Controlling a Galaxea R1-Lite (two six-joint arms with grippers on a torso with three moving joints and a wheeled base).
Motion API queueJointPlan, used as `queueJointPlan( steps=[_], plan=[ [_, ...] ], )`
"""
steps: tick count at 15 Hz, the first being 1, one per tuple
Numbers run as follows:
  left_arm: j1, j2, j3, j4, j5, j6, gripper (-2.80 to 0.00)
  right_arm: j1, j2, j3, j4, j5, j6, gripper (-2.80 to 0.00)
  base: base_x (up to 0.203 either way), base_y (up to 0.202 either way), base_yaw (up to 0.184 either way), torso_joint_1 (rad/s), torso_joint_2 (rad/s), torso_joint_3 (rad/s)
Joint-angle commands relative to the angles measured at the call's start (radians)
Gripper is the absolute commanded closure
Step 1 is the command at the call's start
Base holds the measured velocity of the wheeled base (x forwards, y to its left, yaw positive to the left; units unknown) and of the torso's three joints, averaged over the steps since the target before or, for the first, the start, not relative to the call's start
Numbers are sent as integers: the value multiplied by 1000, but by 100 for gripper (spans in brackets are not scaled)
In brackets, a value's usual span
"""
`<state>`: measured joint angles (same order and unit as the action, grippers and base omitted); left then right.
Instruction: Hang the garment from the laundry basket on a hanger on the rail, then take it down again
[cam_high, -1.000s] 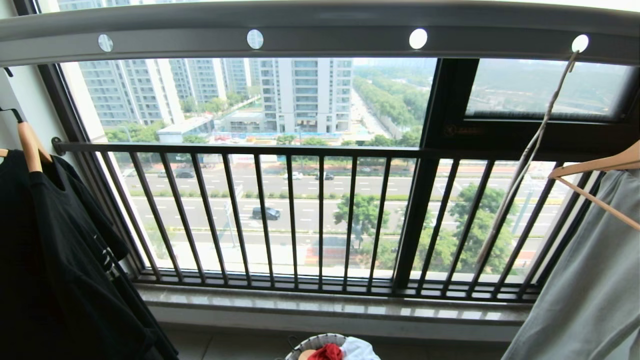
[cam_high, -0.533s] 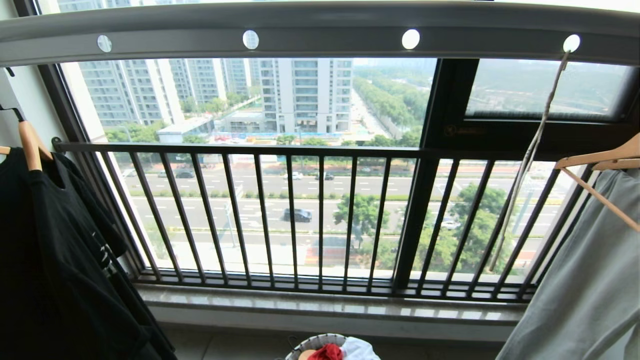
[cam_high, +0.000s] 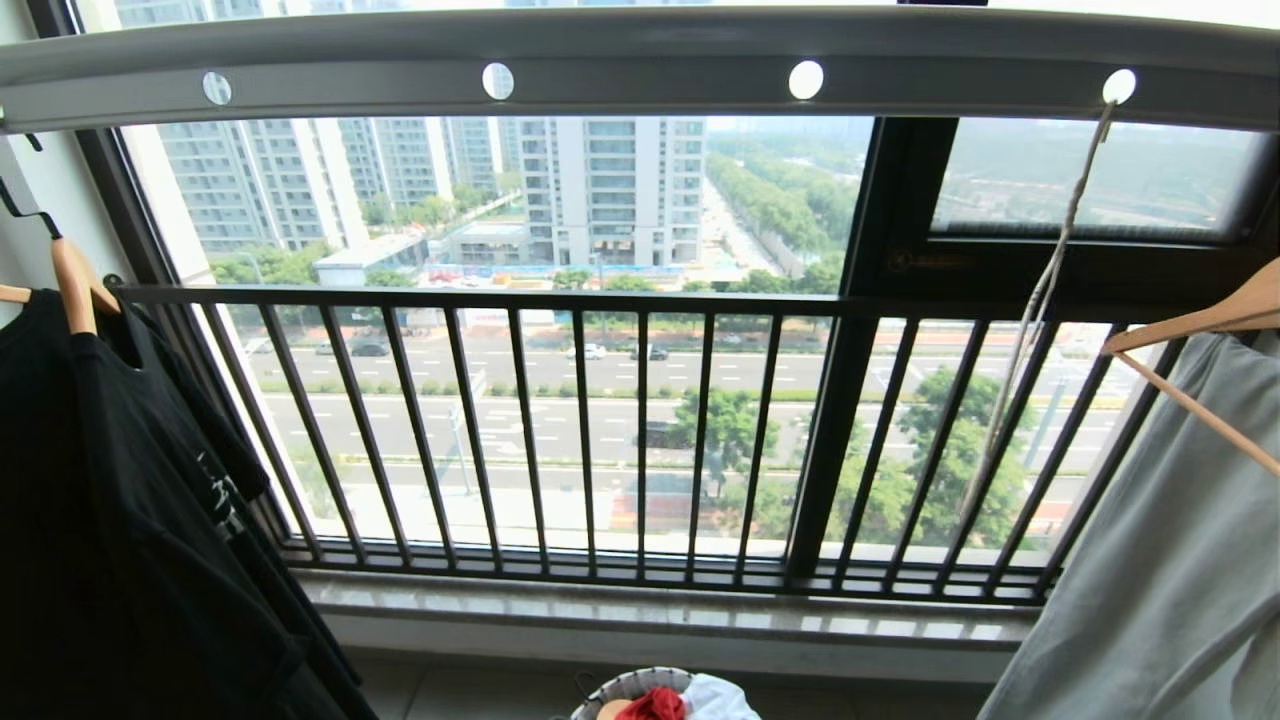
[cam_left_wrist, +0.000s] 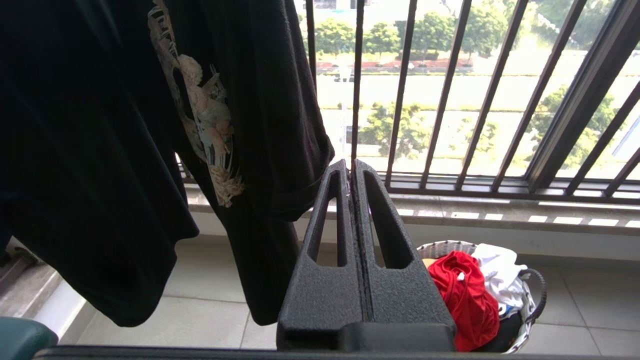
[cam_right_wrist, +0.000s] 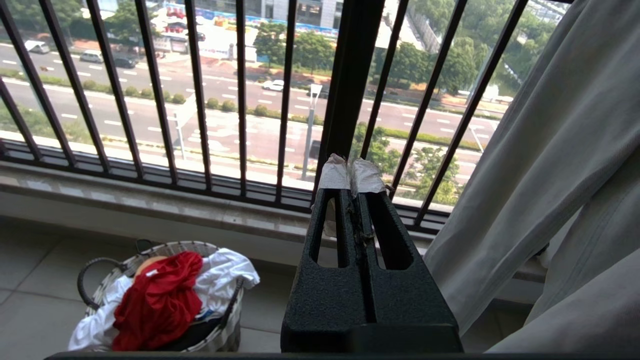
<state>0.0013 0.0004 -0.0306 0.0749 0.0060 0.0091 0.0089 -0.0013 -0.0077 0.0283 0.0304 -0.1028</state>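
Note:
The red garment (cam_right_wrist: 157, 300) lies crumpled on top of white clothes in the laundry basket (cam_right_wrist: 175, 246) on the floor below the window. The head view catches only the basket's rim (cam_high: 625, 685) and a bit of red garment (cam_high: 652, 705) at its lower edge. A thin cream hanger (cam_high: 1035, 310) hangs empty from a hole near the right end of the grey rail (cam_high: 640, 70) overhead. My left gripper (cam_left_wrist: 351, 167) is shut and empty, held above the floor to the left of the basket (cam_left_wrist: 445, 246). My right gripper (cam_right_wrist: 352, 172), with taped tips, is shut and empty to the basket's right.
A black shirt (cam_high: 120, 500) on a wooden hanger fills the left side. A grey garment (cam_high: 1170, 560) on a wooden hanger hangs on the right. The dark barred window railing (cam_high: 640, 300) and stone sill (cam_high: 660, 610) stand behind the basket.
The rail's right-hand holes and the cream hanger have drifted a little to the left, and the hanging clothes have swayed slightly. The window railing and basket stay put.

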Motion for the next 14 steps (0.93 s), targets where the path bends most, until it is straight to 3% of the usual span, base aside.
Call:
queueJointPlan(
  steps=[1,14],
  plan=[
    [0,0,0,2,0,0,0,-1,1,-1,1,0,3,0,0,0,0,0,0,0],
    [0,0,0,1,0,0,0,0,1,-2,1,-1,11,0,0,0,0,0,0,0]
  ],
)
